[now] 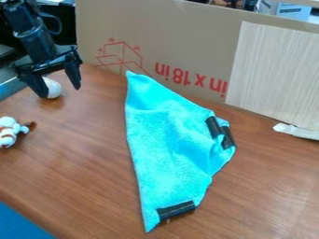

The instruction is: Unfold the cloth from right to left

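Gripper (61, 91) hangs wide open and empty at upper left, while the turquoise cloth (167, 142) lies creased mid-frame, roughly triangular, with black strips (176, 210) at its right and bottom edges.

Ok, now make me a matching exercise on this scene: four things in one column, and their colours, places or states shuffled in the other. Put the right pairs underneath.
Things
1. cloth
2. claw
3. small toy
4. cardboard

Descriptions
A. white and brown, at the left edge of the view
B. brown with red markings, upright at the back
C. open, at the upper left
D. turquoise and rumpled, lying near the middle

Right pairs: 1-D, 2-C, 3-A, 4-B
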`<state>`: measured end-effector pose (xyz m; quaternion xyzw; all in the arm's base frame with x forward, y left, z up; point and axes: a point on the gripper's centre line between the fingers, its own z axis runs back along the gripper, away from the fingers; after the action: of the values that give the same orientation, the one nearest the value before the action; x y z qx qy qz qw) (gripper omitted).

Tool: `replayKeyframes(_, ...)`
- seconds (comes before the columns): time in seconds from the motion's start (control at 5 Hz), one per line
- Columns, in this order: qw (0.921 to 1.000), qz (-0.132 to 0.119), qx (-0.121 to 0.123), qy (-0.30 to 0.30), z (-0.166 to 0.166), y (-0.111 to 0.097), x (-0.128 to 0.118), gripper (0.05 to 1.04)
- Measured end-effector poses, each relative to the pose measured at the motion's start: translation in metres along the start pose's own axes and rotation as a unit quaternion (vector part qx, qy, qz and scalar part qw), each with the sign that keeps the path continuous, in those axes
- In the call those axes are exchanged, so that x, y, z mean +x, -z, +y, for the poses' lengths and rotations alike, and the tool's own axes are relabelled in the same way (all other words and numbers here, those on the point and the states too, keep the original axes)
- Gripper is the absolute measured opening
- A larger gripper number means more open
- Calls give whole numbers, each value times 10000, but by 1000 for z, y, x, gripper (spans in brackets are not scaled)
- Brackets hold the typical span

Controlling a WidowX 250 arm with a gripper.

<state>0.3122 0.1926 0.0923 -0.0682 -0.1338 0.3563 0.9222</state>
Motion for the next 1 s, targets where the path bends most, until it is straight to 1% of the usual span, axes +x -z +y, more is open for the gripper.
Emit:
replayKeyframes(0.2,9997,217,3,-81,2,13,-4,1001)
replayKeyframes(0.4,9955,885,-233,-233,-18,17,22,1001)
replayKeyframes(0.6,9950,888,-294,-342,-43,8,33,1001)
replayKeyframes(0.8,9938,899,-230,-605,-66,5,36,1001)
replayKeyframes(1.0,9914,1046,-261,-737,-100,-1,27,1001)
